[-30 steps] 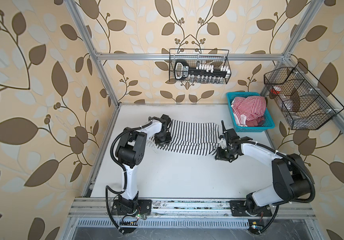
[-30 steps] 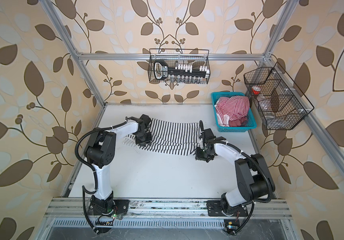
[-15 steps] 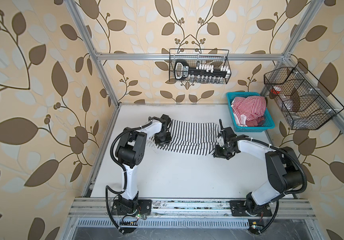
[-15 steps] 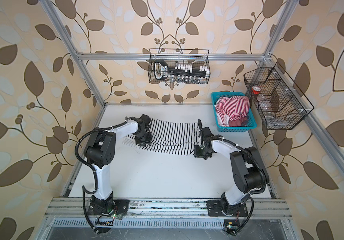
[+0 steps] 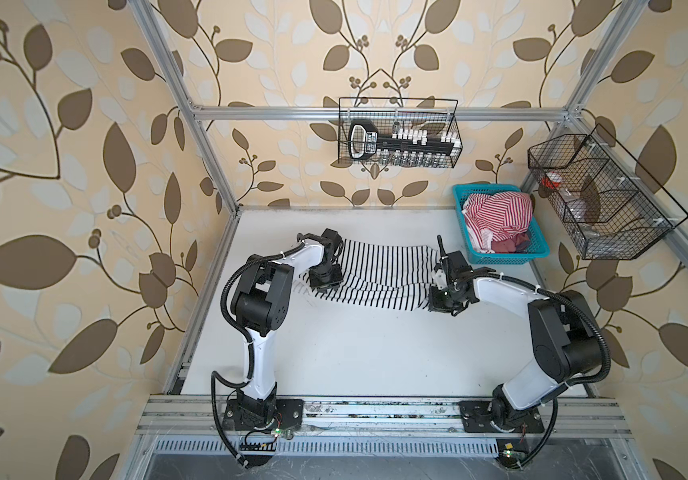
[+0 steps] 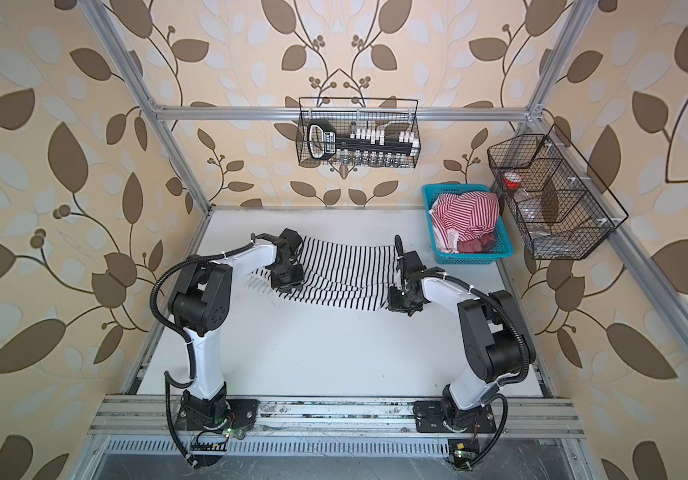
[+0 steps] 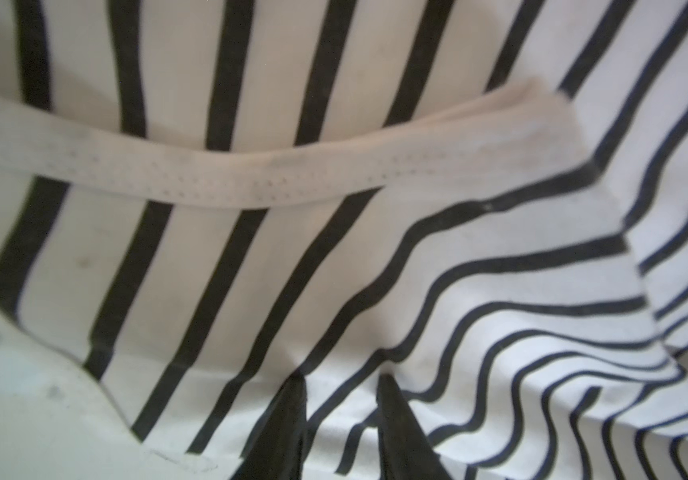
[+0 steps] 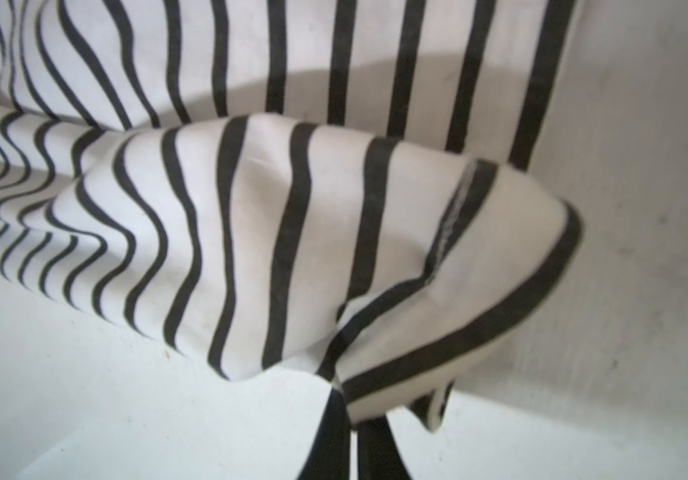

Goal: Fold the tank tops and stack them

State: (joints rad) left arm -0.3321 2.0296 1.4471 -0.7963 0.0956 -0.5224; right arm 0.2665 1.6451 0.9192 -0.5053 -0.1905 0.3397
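Gripping black-striped top (image 5: 379, 276), mid table (image 5: 375, 357): L gripper (image 7: 340, 384) left end, R gripper (image 8: 353, 415) right end. Red-striped top (image 5: 500, 216) in basket (image 5: 504, 258), far right.

Near side of black-striped top (image 5: 375, 274): bare table (image 5: 354, 353), wide passage. Far side: narrow bare strip, then wall (image 5: 292, 166). Left arm (image 5: 304, 255) over its left end, right arm (image 5: 500, 291) at its right end; blue basket (image 5: 508, 257) just beyond right end.

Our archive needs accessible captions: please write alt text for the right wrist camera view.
The right gripper, shut, pinches a corner of the white cloth tank top with bold black stripes just above the white table. The rest of the top lies rumpled behind it.
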